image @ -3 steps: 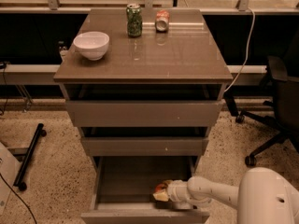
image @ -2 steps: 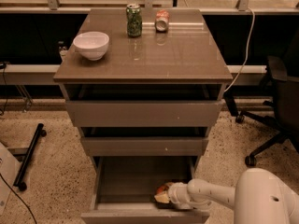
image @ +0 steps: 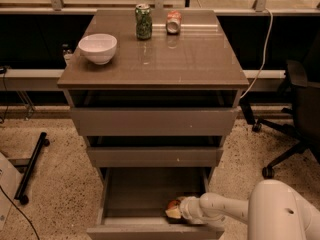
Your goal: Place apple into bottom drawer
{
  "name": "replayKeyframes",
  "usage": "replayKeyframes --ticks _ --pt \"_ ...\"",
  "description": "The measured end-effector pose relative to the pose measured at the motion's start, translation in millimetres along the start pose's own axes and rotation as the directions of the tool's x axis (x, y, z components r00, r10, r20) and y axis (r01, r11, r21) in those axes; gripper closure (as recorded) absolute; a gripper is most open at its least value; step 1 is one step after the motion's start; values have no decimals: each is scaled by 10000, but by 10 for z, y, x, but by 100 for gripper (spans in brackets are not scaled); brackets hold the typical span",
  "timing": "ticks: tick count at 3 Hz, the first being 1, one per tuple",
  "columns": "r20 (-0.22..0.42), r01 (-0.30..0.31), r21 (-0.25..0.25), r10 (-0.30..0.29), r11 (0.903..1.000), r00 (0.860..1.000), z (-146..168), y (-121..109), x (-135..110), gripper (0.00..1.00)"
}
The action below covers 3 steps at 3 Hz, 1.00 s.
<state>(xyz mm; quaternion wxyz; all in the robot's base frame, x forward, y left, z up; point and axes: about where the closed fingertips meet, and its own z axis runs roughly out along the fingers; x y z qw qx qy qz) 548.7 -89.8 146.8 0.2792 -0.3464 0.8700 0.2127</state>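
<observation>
Camera view from above and in front of the cabinet: the apple [image: 174,203] sits low inside the bottom drawer [image: 130,194], near its front right corner, with only its reddish top showing. The gripper [image: 175,212] is right at the apple, on the side nearer the drawer front, and seems to touch it. Whether it grips the apple, I cannot tell; it is about half open. The white arm [image: 220,208] lies almost level and reaches into the drawer from the right, coming from the robot's rounded body [image: 282,214] at the lower right corner. The bottom drawer is pulled far out. Above it are the middle drawer [image: 155,156] and the top drawer [image: 152,121]. On the cabinet top [image: 190,59] stand a white bowl [image: 98,47] and a green can [image: 143,21]; a red-and-white can [image: 173,22] lies just beside the green one.
</observation>
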Motion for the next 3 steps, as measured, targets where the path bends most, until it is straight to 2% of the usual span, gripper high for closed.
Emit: replayKeyframes --ticks 2,3 --pt "-9 -1 -55 1 10000 10000 25 32 4 5" --pt "-11 -1 -70 1 10000 10000 32 41 4 0"
